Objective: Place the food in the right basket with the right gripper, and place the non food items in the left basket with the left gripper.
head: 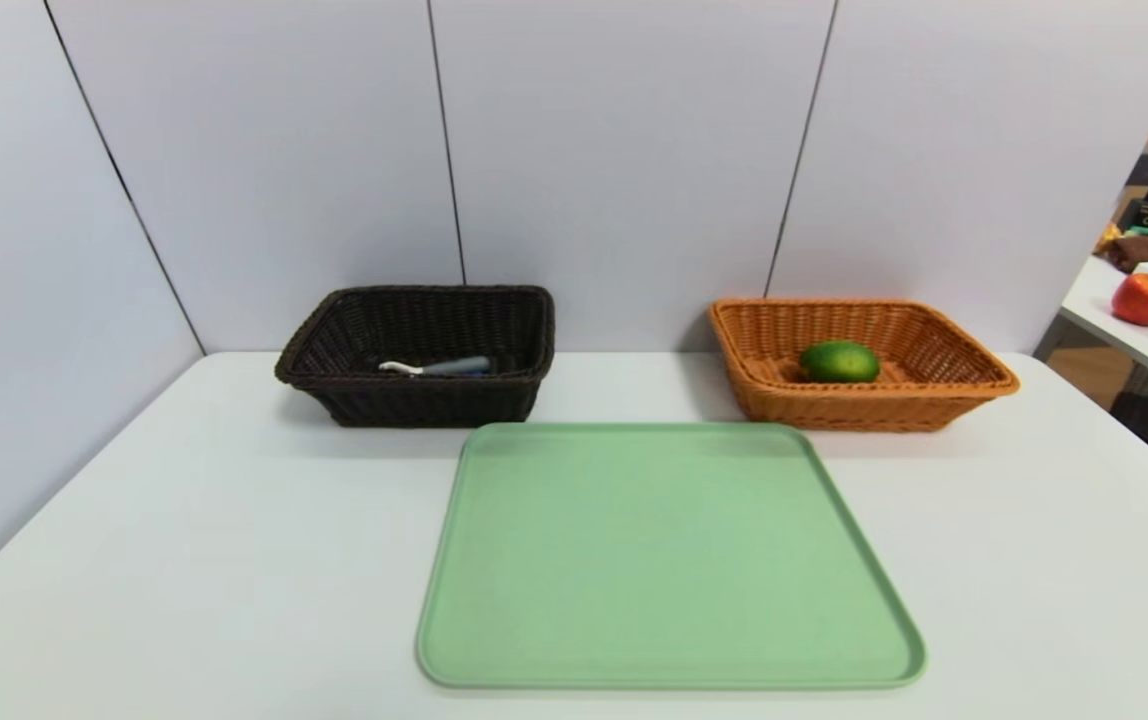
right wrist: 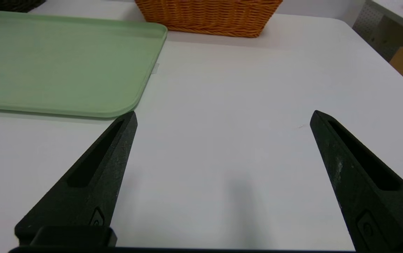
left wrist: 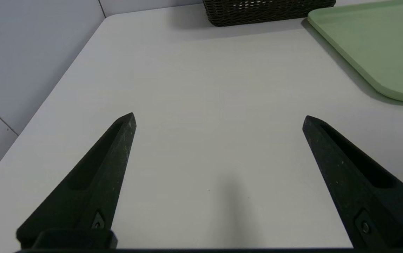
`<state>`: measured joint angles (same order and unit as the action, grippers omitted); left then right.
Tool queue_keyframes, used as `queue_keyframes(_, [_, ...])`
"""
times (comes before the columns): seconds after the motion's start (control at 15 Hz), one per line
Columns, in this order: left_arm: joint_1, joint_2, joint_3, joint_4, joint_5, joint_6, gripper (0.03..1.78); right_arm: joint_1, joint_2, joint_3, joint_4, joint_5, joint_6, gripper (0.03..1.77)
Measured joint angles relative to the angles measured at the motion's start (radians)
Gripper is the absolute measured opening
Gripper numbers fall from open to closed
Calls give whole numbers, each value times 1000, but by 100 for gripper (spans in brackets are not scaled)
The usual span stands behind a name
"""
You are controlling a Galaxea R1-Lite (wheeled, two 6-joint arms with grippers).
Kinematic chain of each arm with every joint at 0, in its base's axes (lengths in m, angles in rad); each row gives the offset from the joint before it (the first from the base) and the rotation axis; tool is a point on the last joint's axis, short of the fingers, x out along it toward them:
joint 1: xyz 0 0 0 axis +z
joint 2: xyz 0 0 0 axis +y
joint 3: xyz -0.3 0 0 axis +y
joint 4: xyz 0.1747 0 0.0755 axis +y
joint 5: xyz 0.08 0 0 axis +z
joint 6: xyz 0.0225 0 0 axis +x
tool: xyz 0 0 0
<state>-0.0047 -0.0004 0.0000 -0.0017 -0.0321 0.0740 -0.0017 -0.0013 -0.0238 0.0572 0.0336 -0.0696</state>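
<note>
Head view: dark brown basket [head: 434, 400] left of centre, above mid-frame. Inside it, a white-headed utensil with grey handle [head: 454, 366], and something blue beside it, mostly hidden. Orange-tan basket [head: 864, 408] right of centre at similar height; green fruit [head: 839, 362] lies inside, toward its left half. Green tray [head: 674, 560] in lower centre of frame, flat on the white table [head: 234, 560]. Red apple [head: 1146, 299] on a separate surface, right edge of frame. Both grippers are outside the head view. Left gripper [left wrist: 219, 114]: jaws wide, nothing between them, above the table. Right gripper [right wrist: 225, 110]: jaws wide, likewise holding nothing, above the table.
</note>
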Motion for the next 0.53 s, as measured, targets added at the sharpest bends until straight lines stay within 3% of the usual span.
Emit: queue_keyframes(0.53, [0,0,0,-1,6,-35,169,0,0,2,4,-11,37,170])
